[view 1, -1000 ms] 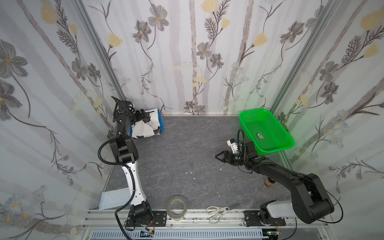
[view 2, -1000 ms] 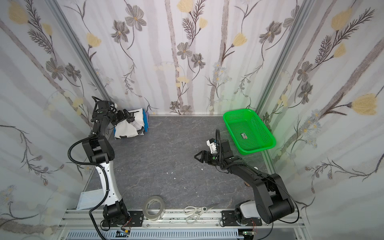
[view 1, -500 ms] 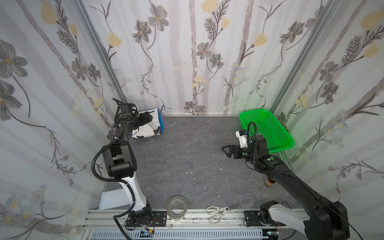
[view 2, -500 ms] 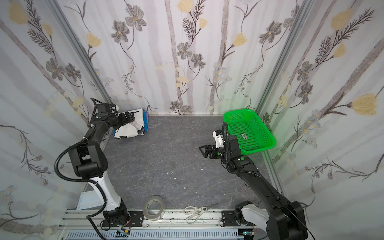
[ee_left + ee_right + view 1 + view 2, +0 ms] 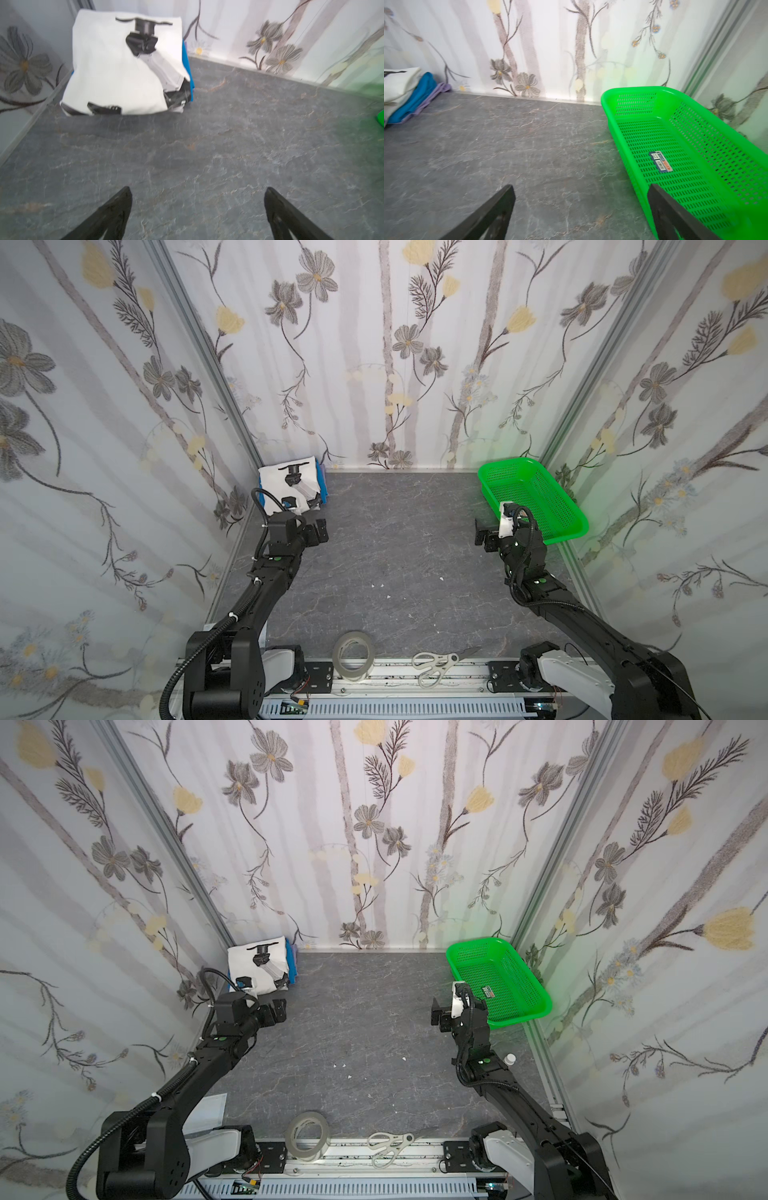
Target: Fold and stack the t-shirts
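- Plainly, the folded white cotton t-shirt with a black-and-grey robot-arm print [image 5: 274, 485] lay at the upper left corner of the grey marbled desk [image 5: 395, 556] in both top views.
- It sat on top of the plain bright blue folded t-shirt [image 5: 415, 97], whose edge showed along the white one's right side; a lilac cloth [image 5: 437, 90] peeked out beneath the blue.
- The left fingers [image 5: 116, 209] were spread wide with nothing between them, hovering over bare desk just below the stack and apart from it.
- The right fingers [image 5: 496, 207] were likewise released and empty, just beside the green plastic mesh basket [image 5: 536, 506] at the desk's right edge; a small label [image 5: 660, 162] lay on its floor.
- A roll of tape [image 5: 353, 674] and white-handled scissors [image 5: 453, 657] rested at the bottom of the frame.
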`<state>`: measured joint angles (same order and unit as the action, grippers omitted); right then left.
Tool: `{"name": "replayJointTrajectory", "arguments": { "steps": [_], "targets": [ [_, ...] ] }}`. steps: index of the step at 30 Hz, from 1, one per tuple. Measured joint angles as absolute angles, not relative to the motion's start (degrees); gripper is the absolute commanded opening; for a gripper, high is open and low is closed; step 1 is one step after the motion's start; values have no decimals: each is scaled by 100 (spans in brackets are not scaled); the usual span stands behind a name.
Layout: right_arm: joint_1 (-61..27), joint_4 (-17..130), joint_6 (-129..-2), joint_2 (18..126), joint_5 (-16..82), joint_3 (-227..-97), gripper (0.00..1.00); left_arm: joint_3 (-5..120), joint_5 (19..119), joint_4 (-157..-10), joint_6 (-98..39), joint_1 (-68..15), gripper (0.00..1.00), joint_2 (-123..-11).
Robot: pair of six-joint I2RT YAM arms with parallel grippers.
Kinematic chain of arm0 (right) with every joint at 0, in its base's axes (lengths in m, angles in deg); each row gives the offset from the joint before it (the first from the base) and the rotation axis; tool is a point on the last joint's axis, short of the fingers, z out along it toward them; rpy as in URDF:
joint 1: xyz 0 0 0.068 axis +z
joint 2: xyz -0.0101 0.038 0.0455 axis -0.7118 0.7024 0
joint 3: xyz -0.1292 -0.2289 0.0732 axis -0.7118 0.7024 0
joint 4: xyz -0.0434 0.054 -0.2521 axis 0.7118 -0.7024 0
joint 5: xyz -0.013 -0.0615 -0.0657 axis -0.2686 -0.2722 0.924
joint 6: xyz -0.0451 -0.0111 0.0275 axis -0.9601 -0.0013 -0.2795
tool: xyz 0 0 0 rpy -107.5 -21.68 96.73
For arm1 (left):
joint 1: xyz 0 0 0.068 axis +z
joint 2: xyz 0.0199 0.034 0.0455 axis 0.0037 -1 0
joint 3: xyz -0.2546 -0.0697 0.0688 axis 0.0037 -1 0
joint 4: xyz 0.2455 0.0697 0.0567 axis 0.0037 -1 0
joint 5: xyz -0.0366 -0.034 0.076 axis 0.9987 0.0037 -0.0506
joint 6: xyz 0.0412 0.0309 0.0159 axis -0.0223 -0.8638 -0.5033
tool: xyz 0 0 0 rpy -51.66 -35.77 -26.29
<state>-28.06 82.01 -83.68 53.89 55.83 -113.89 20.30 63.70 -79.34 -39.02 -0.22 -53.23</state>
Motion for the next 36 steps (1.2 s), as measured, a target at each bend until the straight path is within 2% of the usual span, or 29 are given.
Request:
{"name": "replayJointTrajectory", "arguments": {
  "steps": [4,7,10,17,23,31,36],
  "targets": [
    [-2935,9104,-8617,6073,5874,-11201,100,1564,5959,-7302,-4128,-57,100,-5385],
    [-2980,9187,-8741,6388,5988,-11258,100,1333,5868,-6598,-4167,-68,100,-5754],
    [-3000,9594,-8872,6388,6092,-11181,100,1239,5852,-6085,-4318,-81,100,-6257],
    [-3326,10700,-8824,6084,6149,-10008,100,640,6239,-4336,-4608,-42,100,-7363],
    [-3520,11427,-8722,6078,5957,-9732,100,708,6534,-3849,-4641,98,100,-7439],
    [-4235,12874,-8374,6810,5767,-9400,100,745,6600,-3796,-4637,102,100,-7441],
    [-4353,13010,-8217,6976,5472,-9533,100,756,6617,-3798,-4635,104,100,-7446]
  ]
}}
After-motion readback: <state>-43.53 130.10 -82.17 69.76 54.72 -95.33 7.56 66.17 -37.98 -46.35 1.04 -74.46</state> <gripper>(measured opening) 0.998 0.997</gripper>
